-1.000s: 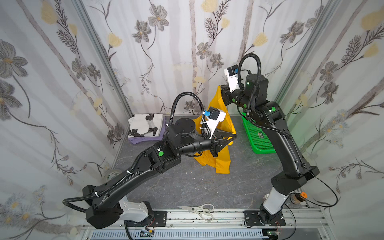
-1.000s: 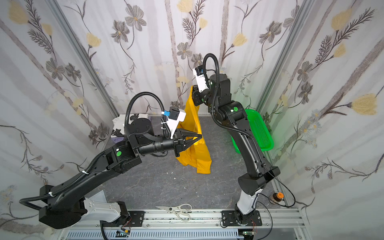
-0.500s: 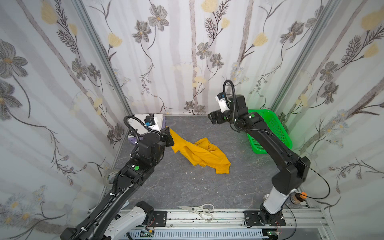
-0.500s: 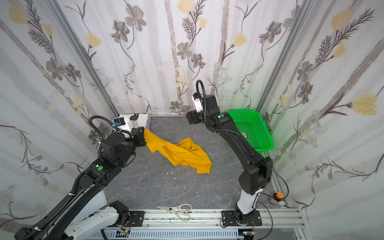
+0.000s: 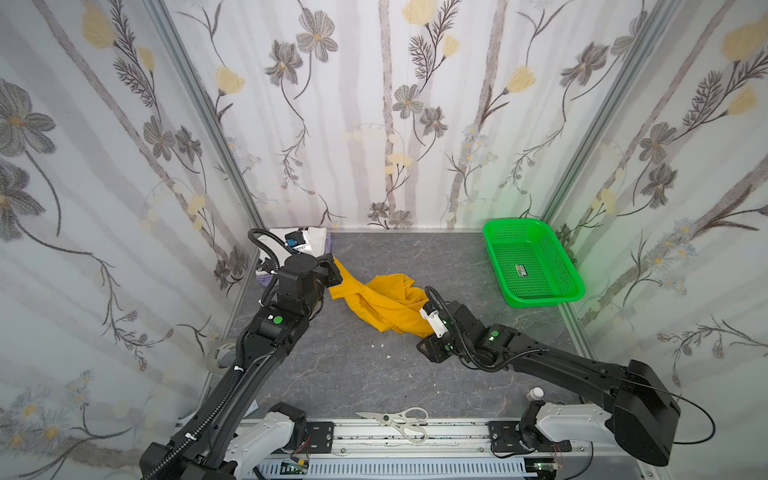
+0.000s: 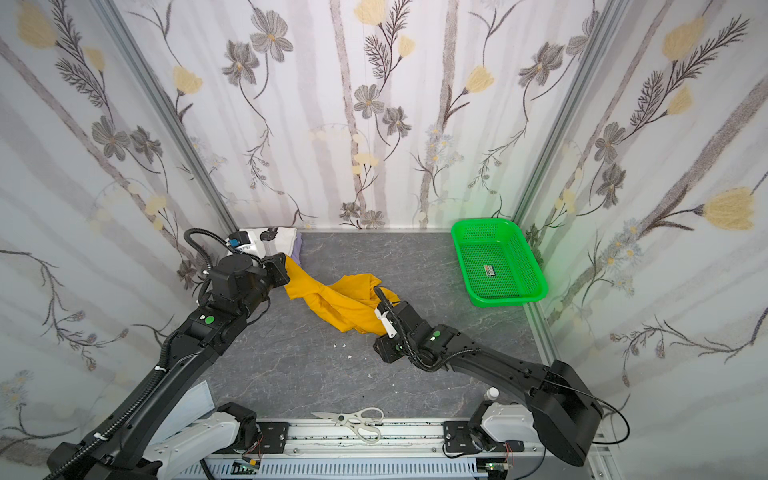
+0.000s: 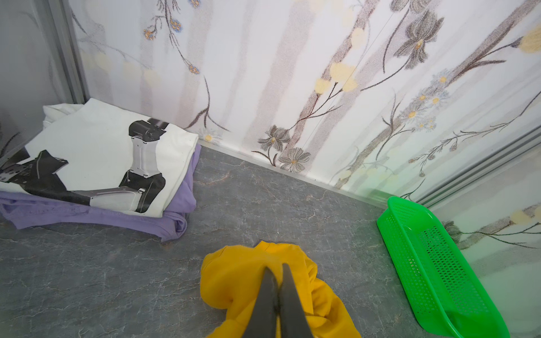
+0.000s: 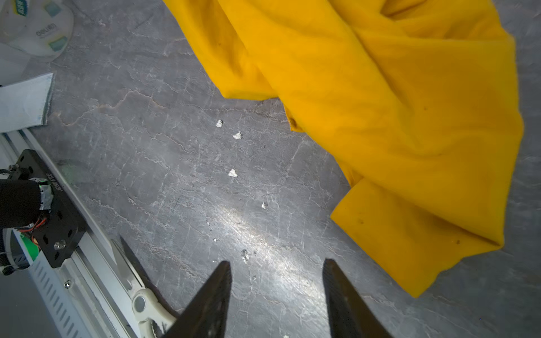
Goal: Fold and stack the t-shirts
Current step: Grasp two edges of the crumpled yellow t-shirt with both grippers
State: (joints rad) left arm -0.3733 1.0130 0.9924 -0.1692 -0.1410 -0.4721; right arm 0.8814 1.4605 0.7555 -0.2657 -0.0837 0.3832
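In the far left corner of the grey table, a folded white printed t-shirt is seen lying on top of a folded lavender t-shirt, whose edges show beneath it. Near that stack, the left gripper is closed tight on one end of the mustard-yellow t-shirt, with cloth bunched around its fingertips. From there the mustard-yellow t-shirt is spread crumpled and twisted across the middle of the table, unfolded, toward the right arm. At the front edge of the table, a pair of scissors is laid. The right gripper is held low over bare table just beside the near end of the mustard-yellow t-shirt; its jaws are parted to a middling width and nothing is held between them. In the far right corner a green basket is set, and a small label is seen on its floor.
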